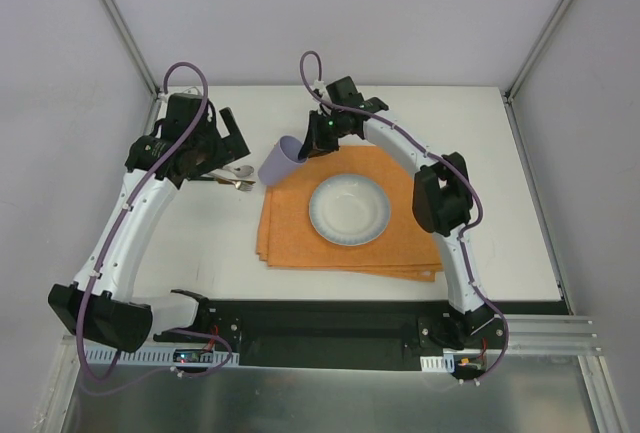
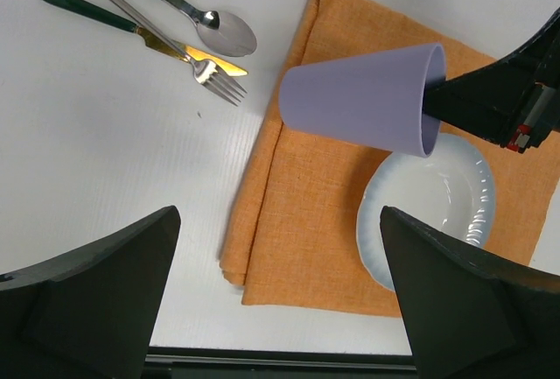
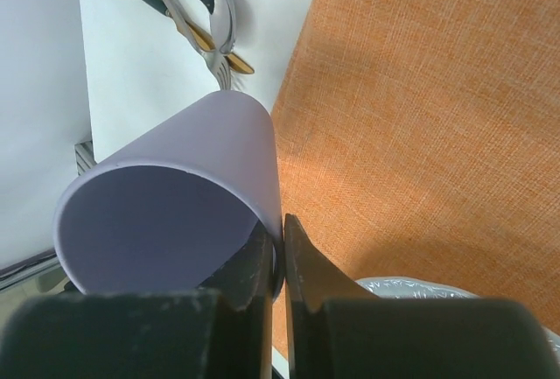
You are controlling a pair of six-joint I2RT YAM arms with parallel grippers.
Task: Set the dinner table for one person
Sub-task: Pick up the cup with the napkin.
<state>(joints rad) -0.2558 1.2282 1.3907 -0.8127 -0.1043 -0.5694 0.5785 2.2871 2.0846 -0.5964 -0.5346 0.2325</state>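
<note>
**Worktop** [image 1: 505, 208]: the white dinner table. It covers only the back part of the cell and carries the placemat, plate and cutlery.

**Placemat** [image 1: 290, 228]: folded orange cloth, centre of the worktop, marking the single place.

**Plate** [image 1: 349, 210]: white with a bluish rim, on the placemat and roughly centred, as the main piece of the setting.

**Cup** [image 1: 282, 161]: lilac, tipped nearly onto its side over the placemat's far-left corner. Whether it touches the cloth cannot be told.

**Right gripper** [image 3: 280, 252]: clamped on the cup's rim wall, one finger inside the mouth and one outside. This is probably a carrying hold for standing the cup beside the plate.

**Left gripper** [image 2: 278, 221]: spread wide, holding nothing, above the worktop's left side near the cutlery.

**Cutlery**: spoon [image 2: 223, 33], fork [image 2: 214, 77] and green-handled knife [image 2: 87, 10], bunched and overlapping left of the placemat, not yet laid out.
</note>
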